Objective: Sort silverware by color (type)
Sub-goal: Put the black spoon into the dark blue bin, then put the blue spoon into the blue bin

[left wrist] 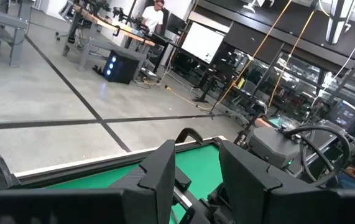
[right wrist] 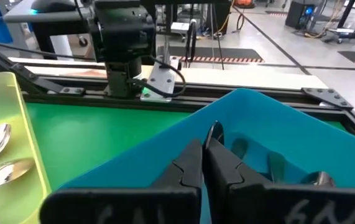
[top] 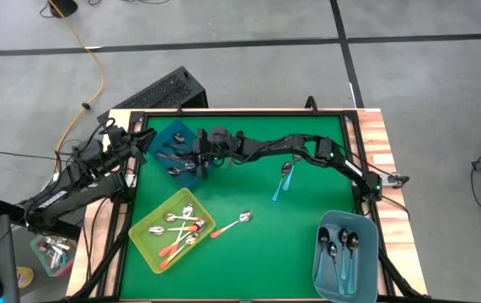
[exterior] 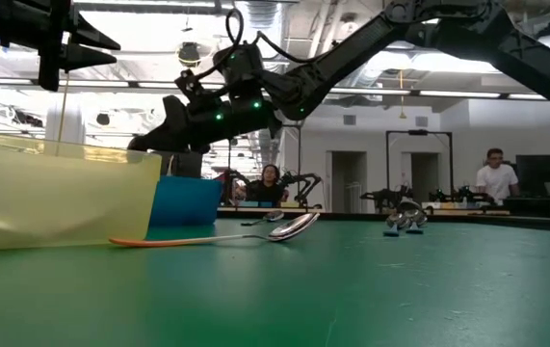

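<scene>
Green mat (top: pixel 291 244) from edge to edge, and the sorting is well under way, I'd say. Starting far left: my left gripper (left wrist: pixel 196 152) hangs by the table's far-left corner, fingers partly apart with nothing between them. It's parked there to leave the lane free.

Next along, the action! My right arm reaches right across the table, and my right gripper (right wrist: pixel 203 146) hovers over the dark teal bin (right wrist: pixel 165 149). The jaws are pinched narrow, and what looks like a dark grey spoon (right wrist: pixel 213 132) stands at their tips, just above the bin's hollow. More dark spoons lie inside, so this is the grey pile, and I'm holding over the middle so the drop lands within the walls. Whether the pinch is firm or loosening, I can't tell.

Nearer the front edge sits the yellow bin (top: pixel 136 229), with the orange-handled spoons (top: pixel 181 227) heaped inside. That colour has its home.

Just beside its right corner, one loose orange-handled spoon (top: pixel 232 224) lies flat on the mat. An easy short carry, I reckon.

Further right, under my outstretched arm, two loose teal-handled spoons lie side by side.

Far right, near corner: the light blue bin (top: pixel 320 252) holds the teal-handled spoons (top: pixel 345 248) lined up lengthwise. Those strays belong there.

Four strays left plus this one in hand, by my count.
</scene>
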`<move>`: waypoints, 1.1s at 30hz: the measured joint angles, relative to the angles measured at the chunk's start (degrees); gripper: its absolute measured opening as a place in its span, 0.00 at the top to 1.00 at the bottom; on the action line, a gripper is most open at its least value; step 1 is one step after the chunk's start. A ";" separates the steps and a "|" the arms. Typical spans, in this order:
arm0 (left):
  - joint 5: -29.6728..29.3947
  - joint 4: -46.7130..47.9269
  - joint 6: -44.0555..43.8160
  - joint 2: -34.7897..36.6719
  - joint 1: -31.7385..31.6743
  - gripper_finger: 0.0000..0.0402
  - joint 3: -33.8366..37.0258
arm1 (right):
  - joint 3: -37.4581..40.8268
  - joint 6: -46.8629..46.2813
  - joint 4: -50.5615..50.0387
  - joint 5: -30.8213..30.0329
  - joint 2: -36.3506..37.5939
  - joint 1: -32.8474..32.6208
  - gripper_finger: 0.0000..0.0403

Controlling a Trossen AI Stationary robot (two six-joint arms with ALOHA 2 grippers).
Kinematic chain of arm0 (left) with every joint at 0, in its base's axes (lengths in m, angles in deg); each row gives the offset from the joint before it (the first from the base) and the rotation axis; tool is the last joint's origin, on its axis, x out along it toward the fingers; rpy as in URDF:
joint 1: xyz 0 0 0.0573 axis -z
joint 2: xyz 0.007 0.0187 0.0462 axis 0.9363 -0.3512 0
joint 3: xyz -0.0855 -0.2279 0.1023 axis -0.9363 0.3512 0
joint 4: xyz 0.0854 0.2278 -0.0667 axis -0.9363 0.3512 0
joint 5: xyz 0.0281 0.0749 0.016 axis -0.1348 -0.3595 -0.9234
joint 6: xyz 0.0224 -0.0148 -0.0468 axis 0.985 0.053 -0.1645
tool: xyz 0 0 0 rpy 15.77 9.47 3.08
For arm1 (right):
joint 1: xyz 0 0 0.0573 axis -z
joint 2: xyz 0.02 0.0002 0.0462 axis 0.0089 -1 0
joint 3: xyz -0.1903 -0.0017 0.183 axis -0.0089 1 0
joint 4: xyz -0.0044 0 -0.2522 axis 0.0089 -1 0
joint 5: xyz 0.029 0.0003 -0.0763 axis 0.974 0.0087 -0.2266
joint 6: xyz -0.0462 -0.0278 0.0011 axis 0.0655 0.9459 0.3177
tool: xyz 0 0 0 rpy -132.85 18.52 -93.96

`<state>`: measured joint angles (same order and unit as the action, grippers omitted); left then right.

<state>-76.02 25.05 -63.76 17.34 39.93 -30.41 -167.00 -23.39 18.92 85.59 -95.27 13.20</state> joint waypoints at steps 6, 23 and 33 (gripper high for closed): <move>-0.01 0.00 0.00 0.00 0.01 0.73 0.00 | 0.00 -1.11 -0.88 -0.89 0.00 0.15 0.90; -0.01 0.00 -0.01 0.00 0.00 0.73 0.00 | -3.33 0.42 -11.59 -1.24 -0.09 0.15 0.74; 0.44 0.00 -0.98 -0.02 0.00 0.73 0.00 | -29.10 10.54 -58.16 -8.12 0.90 -0.03 0.74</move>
<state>-75.58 25.05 -64.74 17.32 39.93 -30.41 -196.10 -12.84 -39.24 77.48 -94.37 13.18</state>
